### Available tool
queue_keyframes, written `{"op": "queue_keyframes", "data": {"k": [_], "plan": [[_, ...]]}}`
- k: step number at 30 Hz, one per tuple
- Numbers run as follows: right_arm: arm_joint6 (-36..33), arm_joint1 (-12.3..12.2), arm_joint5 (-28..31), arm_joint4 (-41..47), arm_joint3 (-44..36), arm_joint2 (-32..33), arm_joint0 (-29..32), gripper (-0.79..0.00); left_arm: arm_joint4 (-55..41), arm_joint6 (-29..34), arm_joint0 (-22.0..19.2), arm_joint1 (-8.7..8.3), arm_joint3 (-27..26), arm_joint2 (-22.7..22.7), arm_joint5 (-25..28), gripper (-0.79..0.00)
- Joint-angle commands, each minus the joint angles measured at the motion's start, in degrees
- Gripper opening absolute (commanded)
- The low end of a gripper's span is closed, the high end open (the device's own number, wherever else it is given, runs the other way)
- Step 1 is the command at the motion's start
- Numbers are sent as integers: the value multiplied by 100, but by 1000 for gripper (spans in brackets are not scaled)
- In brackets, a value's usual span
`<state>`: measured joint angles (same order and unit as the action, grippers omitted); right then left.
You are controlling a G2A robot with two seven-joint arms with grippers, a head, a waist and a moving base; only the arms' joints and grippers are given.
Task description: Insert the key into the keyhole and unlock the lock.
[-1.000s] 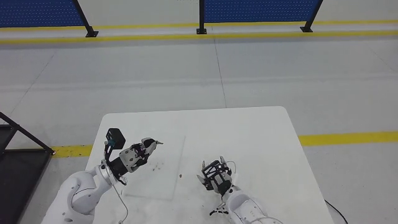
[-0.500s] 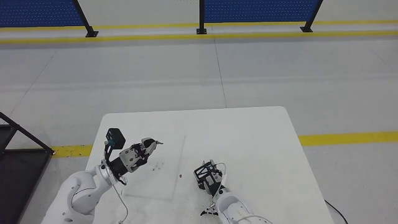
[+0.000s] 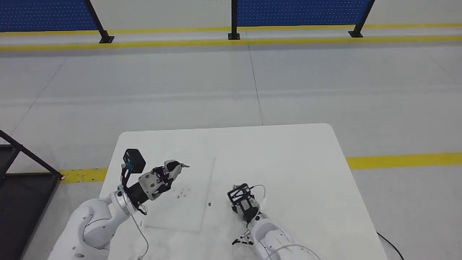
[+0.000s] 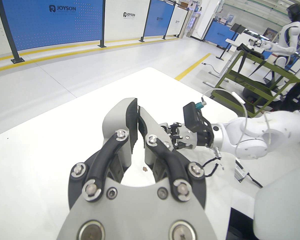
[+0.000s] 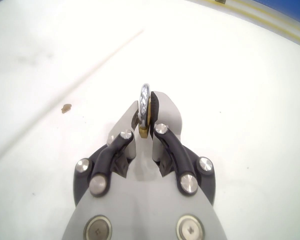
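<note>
White table (image 3: 303,152) lies under both my arms in the top view; my left gripper (image 3: 175,167) hangs over its left side, well apart from my right gripper (image 3: 242,193); a thin dark sliver (image 3: 185,165) juts from the left fingertips, too small for me to name; a brown speck (image 3: 208,204) sits on the table between my two grippers, nearer the right one.

Left wrist view: my left fingers (image 4: 115,121) are drawn together, pad against pad, and I cannot tell whether anything is caught between them; the speck lies on the table beneath them, back towards my wrist; beyond the fingertips and off to one side is my right gripper, pointing towards the left one.

Right wrist view: my right fingers (image 5: 167,111) pinch the lock (image 5: 144,111); its brass body (image 5: 143,131) sits deep between the pads and its silver shackle (image 5: 145,94) stands out just past the fingertips; the speck lies off to one side of them, near a faint straight line (image 5: 72,81) across the table.
</note>
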<state>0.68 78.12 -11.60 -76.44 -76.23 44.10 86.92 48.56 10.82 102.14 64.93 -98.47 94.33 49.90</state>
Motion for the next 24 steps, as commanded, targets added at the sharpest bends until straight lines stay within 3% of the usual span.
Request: {"op": "queue_keyframes", "data": {"k": [1, 5, 11, 14, 21, 24], "plan": [[355, -46, 215, 102, -156, 166, 86, -785, 0, 0, 0, 0, 0, 0, 0, -785], [1280, -216, 1281, 409, -472, 664, 350, -785, -171, -160, 2, 5, -39, -58, 16, -785], [2735, -515, 4309, 743, -541, 1383, 424, -785, -940, -366, -90, -4, 131, -289, 601, -785], [3326, -575, 5191, 754, -419, 1522, 286, -785, -1302, -390, -179, 0, 233, -525, 810, -785], [4613, -554, 6394, 656, 44, 1352, -136, -785, -2032, -487, -380, 3, 257, -1204, 810, -785], [4801, -528, 6719, 770, 186, 1256, -299, -785, -2161, -485, -455, 14, 363, -1507, 810, -785]]}}
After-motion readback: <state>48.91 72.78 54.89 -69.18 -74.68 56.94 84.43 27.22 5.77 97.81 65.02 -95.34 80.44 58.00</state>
